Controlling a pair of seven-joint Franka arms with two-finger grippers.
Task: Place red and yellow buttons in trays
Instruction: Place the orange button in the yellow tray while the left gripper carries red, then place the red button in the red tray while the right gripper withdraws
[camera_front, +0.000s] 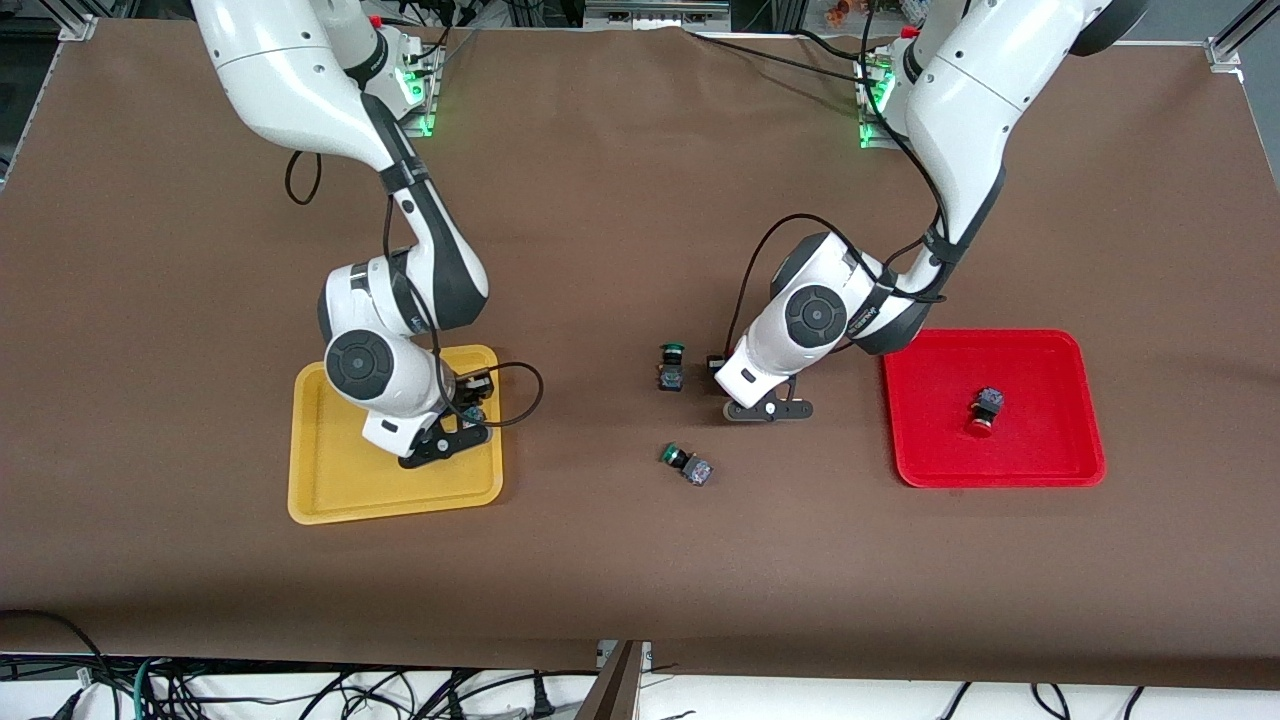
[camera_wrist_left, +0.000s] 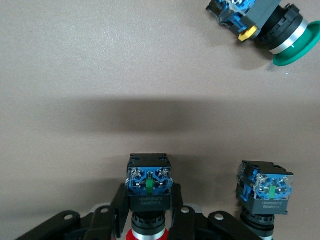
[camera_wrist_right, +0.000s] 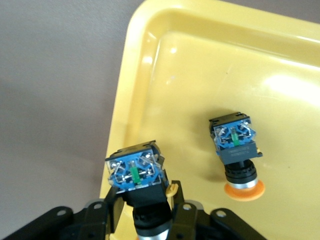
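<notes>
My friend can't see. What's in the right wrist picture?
The right gripper holds a small dark push-button switch over the shallow yellow plastic tray's rim. A yellow-orange capped switch already sits in the tray.

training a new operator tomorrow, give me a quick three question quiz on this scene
1. True or false: the right claw, closed on its gripped button, is over the red tray.
2. What cap colour has the held button in the left claw? A green, B red, C yellow.
3. How many green-capped buttons are on the bare table?

Key:
1. False: it is over the yellow tray.
2. B.
3. Two.
</notes>
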